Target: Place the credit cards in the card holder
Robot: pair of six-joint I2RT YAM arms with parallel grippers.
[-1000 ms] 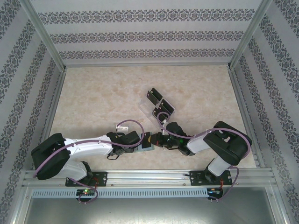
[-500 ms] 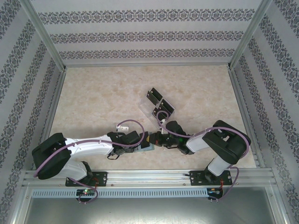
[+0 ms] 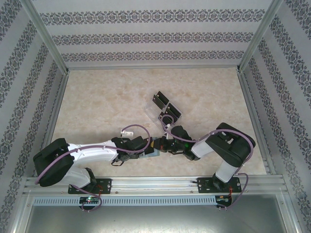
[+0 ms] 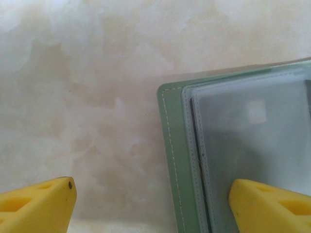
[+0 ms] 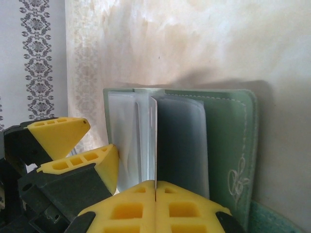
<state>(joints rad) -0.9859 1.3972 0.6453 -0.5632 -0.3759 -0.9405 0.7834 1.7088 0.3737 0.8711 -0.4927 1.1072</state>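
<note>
Plainly, the left claw (image 4: 150,187) stands with its two yellow fingers well apart and holds nothing. The card holder (image 4: 172,160) lies open on the table (image 4: 87,97) under one of those fingers, cut off at the frame's edge beyond it. The right claw (image 5: 155,191) has its fingers pressed together at the holder's near edge, and a thin pale sheet (image 5: 153,141) rises edge-on from the seam between them. We cannot tell whether that sheet is a card or one of the holder's clear sleeves, nor whether it is truly pinched. From above, both claws meet over the holder and hide most of it. Beyond the right claw, the credit cards (image 3: 158,101) sit dark in a clear tray (image 3: 153,110), their marks too small to read.
</note>
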